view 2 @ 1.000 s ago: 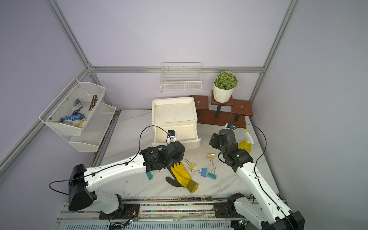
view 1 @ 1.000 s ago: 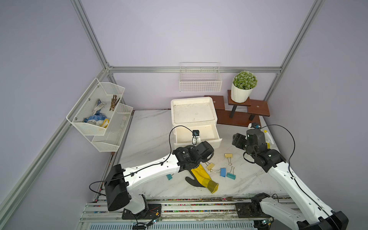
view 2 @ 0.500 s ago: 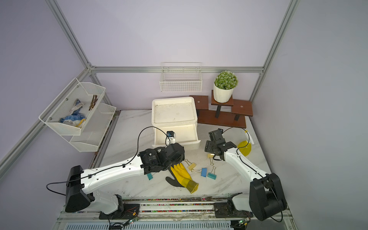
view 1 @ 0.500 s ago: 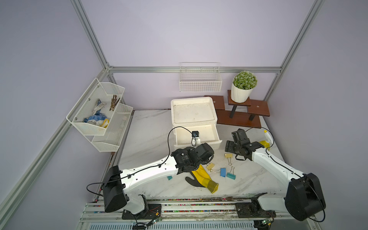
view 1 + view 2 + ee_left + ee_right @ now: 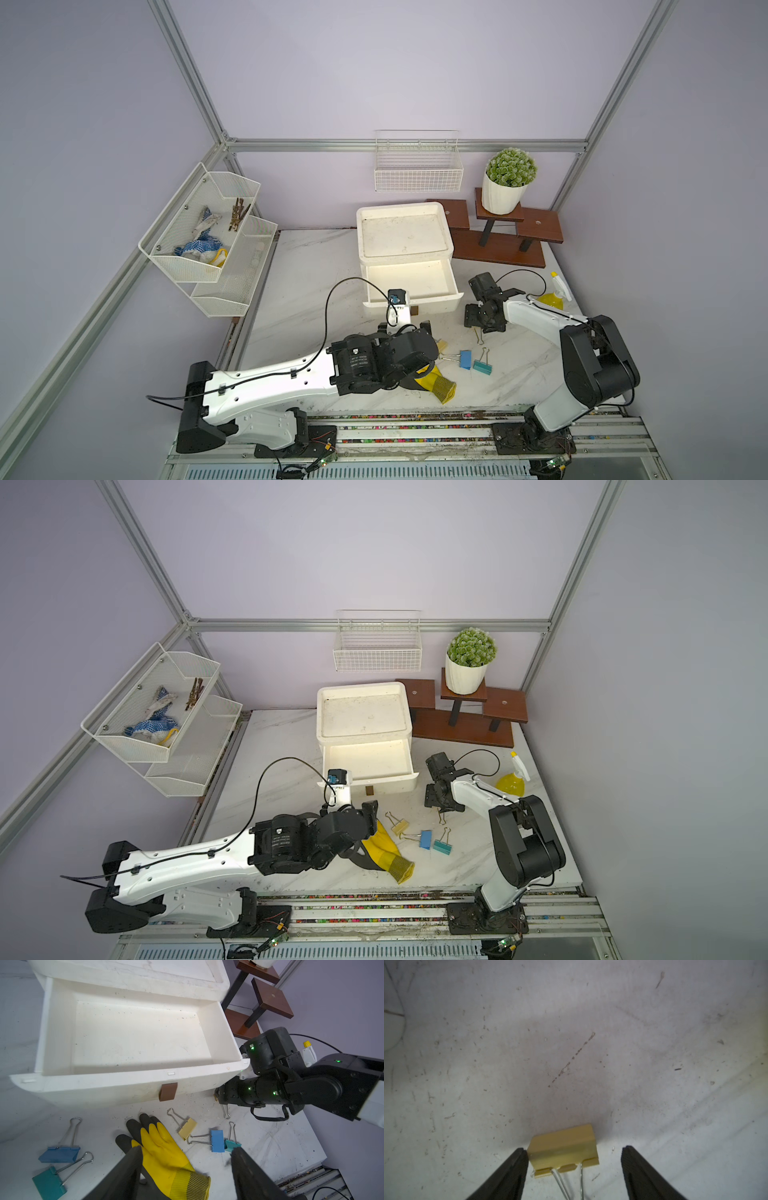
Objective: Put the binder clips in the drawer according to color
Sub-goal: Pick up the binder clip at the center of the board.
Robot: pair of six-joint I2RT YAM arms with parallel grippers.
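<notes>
The white drawer (image 5: 415, 302) unit has its top drawer (image 5: 104, 1086) pulled out and empty. My right gripper (image 5: 573, 1148) is open low over the table by the drawer's front corner. It straddles a pale yellow binder clip (image 5: 563, 1145), with one finger (image 5: 517, 1159) touching the clip's side. My left gripper (image 5: 186, 1148) hangs open over the glove (image 5: 164, 1153). A yellow clip (image 5: 188, 1128), a blue clip (image 5: 217, 1140) and a teal clip (image 5: 231, 1145) lie together; the three also show in a top view at the yellow clip (image 5: 441, 345), blue clip (image 5: 466, 359) and teal clip (image 5: 482, 366). Another blue clip (image 5: 59, 1154) and teal clip (image 5: 48, 1185) lie on the glove's other side.
The yellow-and-black glove (image 5: 438, 382) lies in front of the drawer, partly under my left arm. A yellow spray bottle (image 5: 552, 297) stands near the right arm. A wooden stand (image 5: 498, 249) with a potted plant is at the back right. Wire baskets (image 5: 199, 232) hang on the left wall.
The right arm has swung in and down from the right side to the yellow clip by the drawer corner. The left arm has drawn back a little towards the glove.
</notes>
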